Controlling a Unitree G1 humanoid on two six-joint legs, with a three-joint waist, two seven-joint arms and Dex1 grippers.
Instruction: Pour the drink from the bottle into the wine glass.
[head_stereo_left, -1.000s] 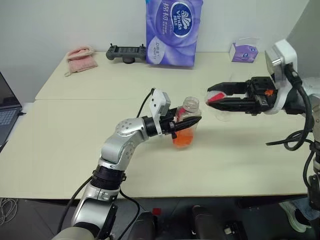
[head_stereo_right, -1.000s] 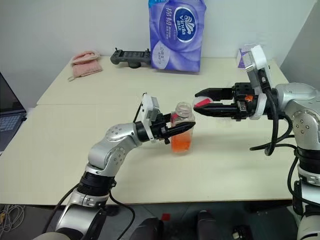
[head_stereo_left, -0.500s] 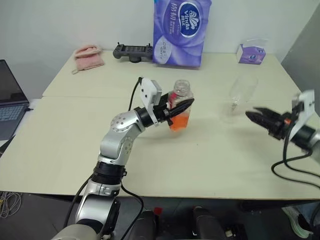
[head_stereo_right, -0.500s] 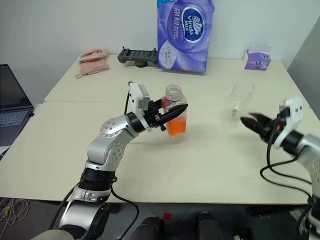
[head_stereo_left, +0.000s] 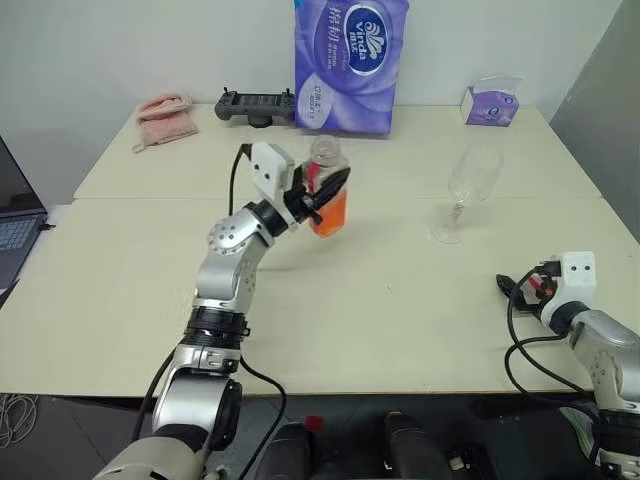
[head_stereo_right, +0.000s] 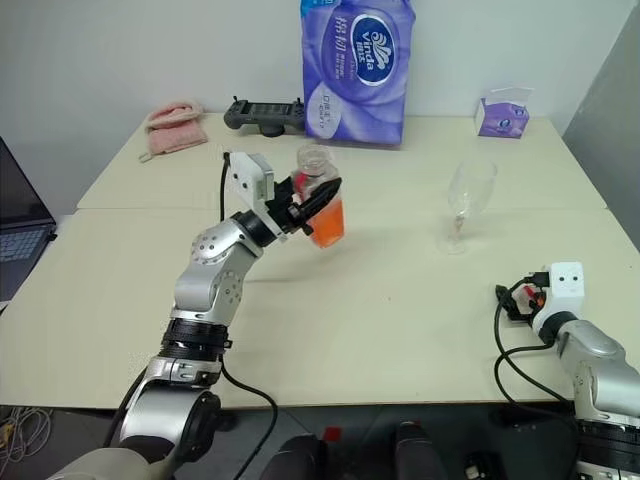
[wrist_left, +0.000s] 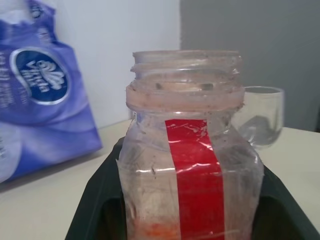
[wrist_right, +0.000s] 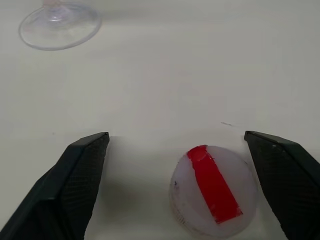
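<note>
**Bottle uncapped and lifted; cap lies between the right jaws**

The left gripper (head_stereo_left: 322, 192) has its jaws clamped on the bottle (head_stereo_left: 326, 198), held just above the surface (head_stereo_left: 380, 300) near its middle, neck open and roughly upright. The drink (head_stereo_left: 328, 213) fills the lower part of the bottle.

The wine glass (head_stereo_left: 468, 190) stands upright to the right of the bottle, well apart from it, with bare surface between them and around its foot.

The right gripper (wrist_right: 185, 190) sits low at the right front edge, jaws spread wide and gripping nothing. The cap (wrist_right: 215, 187) lies on the surface between the fingers, touching neither.

The tissue pack (head_stereo_left: 345, 62), controller (head_stereo_left: 255, 104), pink cloth (head_stereo_left: 163, 117) and small box (head_stereo_left: 490, 102) line the far edge.
</note>
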